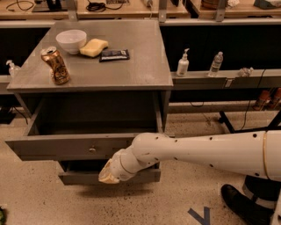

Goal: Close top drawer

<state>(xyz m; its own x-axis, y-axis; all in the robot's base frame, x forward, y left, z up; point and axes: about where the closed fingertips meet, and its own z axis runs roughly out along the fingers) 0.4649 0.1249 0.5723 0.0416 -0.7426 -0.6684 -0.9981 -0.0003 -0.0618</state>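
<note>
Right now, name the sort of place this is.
Probably a lab or workshop: wooden workbenches with cables, speckled floor, and a white robot arm, its end effector below the front of the open grey top drawer.

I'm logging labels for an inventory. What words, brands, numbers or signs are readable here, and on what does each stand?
No text reads clearly.
On the can: printing, too blurred to read.
On the dark packet: pale marking, unreadable.
On the pump bottle and water bottle: labels too small to read.
On the floor, a blue mark: a taped shape, no lettering made out.
On the gripper, just below the open top drawer front: no marking seen.
</note>
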